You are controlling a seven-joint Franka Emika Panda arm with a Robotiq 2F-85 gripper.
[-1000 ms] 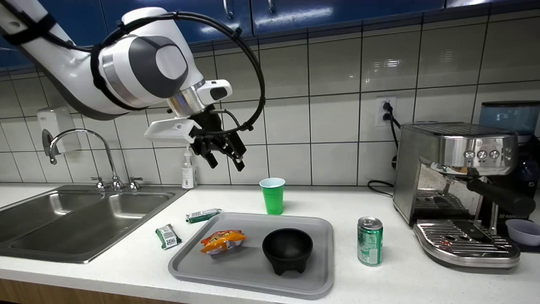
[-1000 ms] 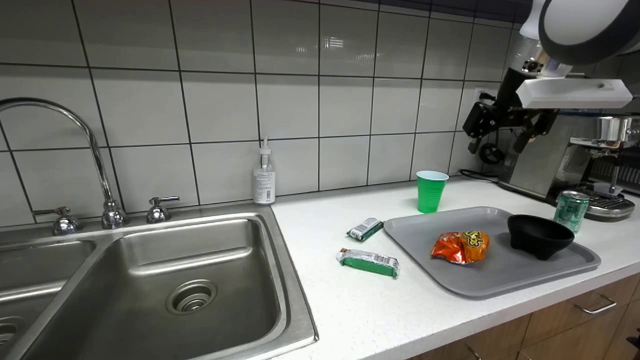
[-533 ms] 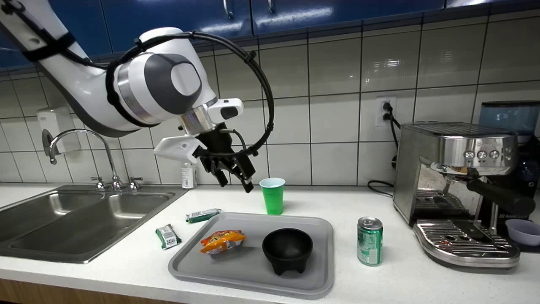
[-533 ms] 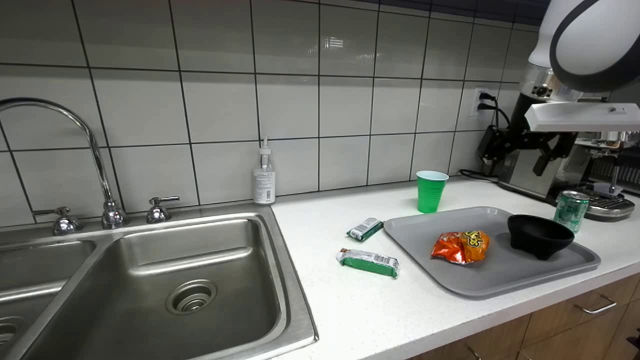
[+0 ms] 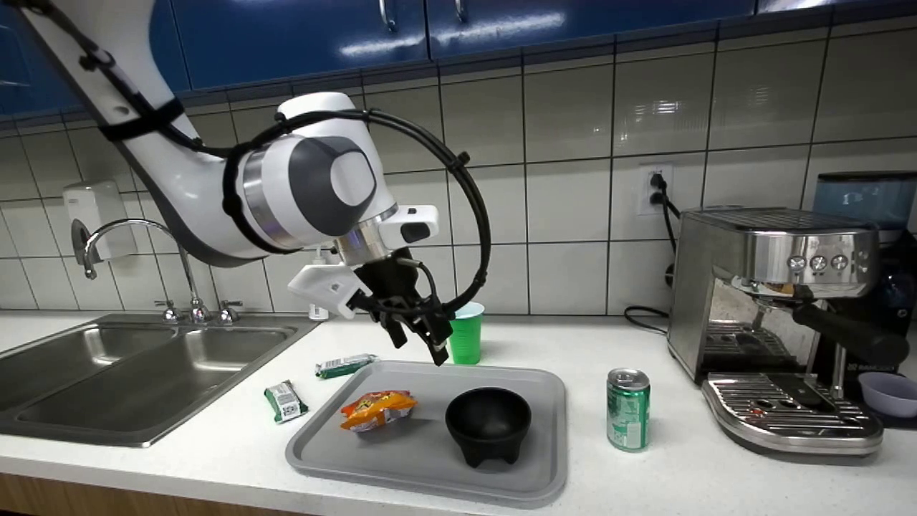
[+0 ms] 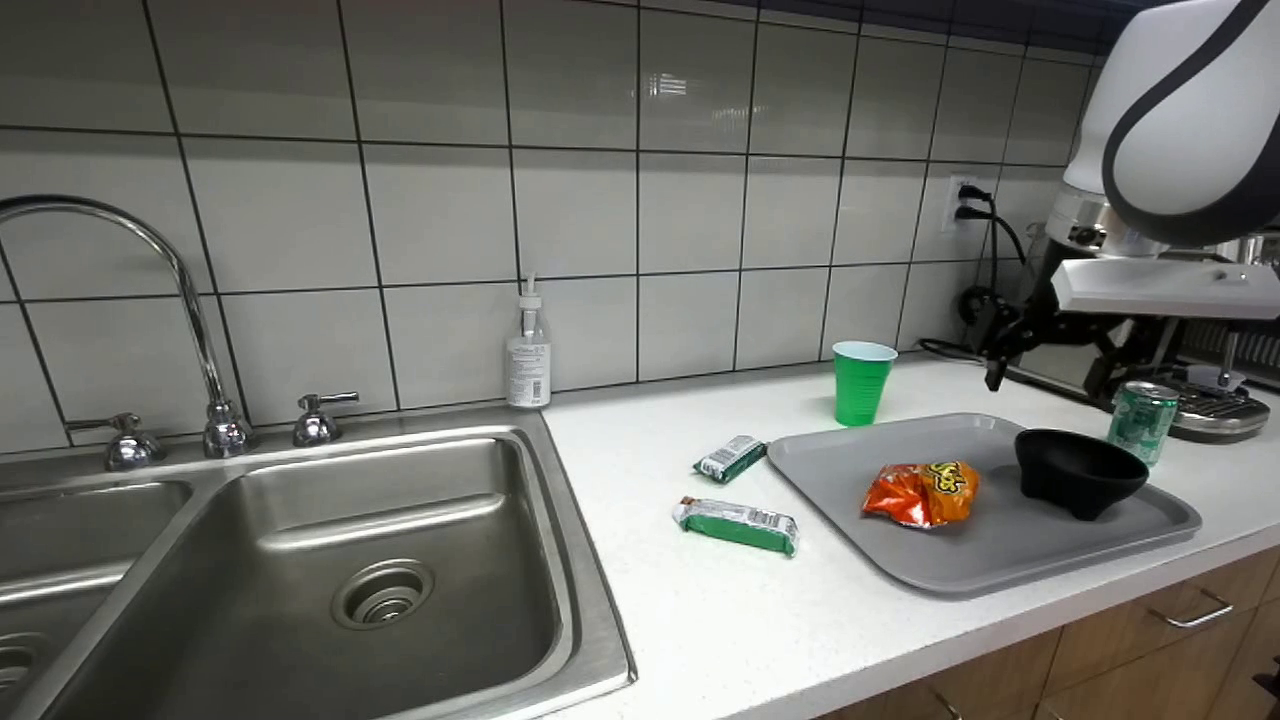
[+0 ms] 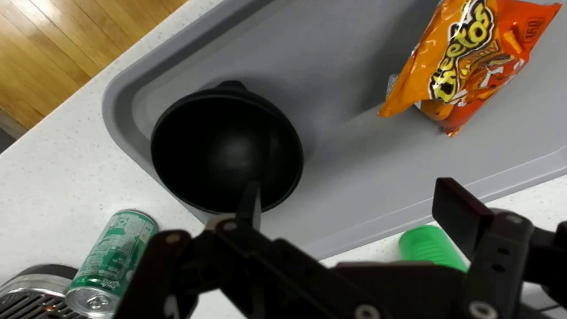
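My gripper point(image 5: 418, 350) is open with nothing between its fingers. It hangs above the grey tray point(image 5: 401, 459) and points down. In the wrist view, my gripper point(image 7: 349, 190) has one finger overlapping the black bowl point(image 7: 221, 146) and the other near the green cup point(image 7: 427, 246). The bowl point(image 5: 488, 423) and an orange Cheetos bag point(image 5: 380, 410) lie on the tray. The cup point(image 6: 862, 385) stands upright behind the tray, apart from my gripper point(image 6: 1045, 382). It is partly hidden by the gripper in an exterior view. A green can point(image 5: 628, 410) stands right of the tray there.
Two green-and-white wrapped bars point(image 6: 738, 526) point(image 6: 730, 459) lie between the tray and the steel sink point(image 6: 590, 600). A coffee machine point(image 5: 774, 287) stands beyond the can. A soap bottle point(image 6: 528, 360) stands by the tiled wall. Blue cabinets point(image 5: 301, 36) hang above.
The arm has come down steadily, and in an exterior view also a little to the right. The gripper is now lower over the tray and still open. The objects have not moved.
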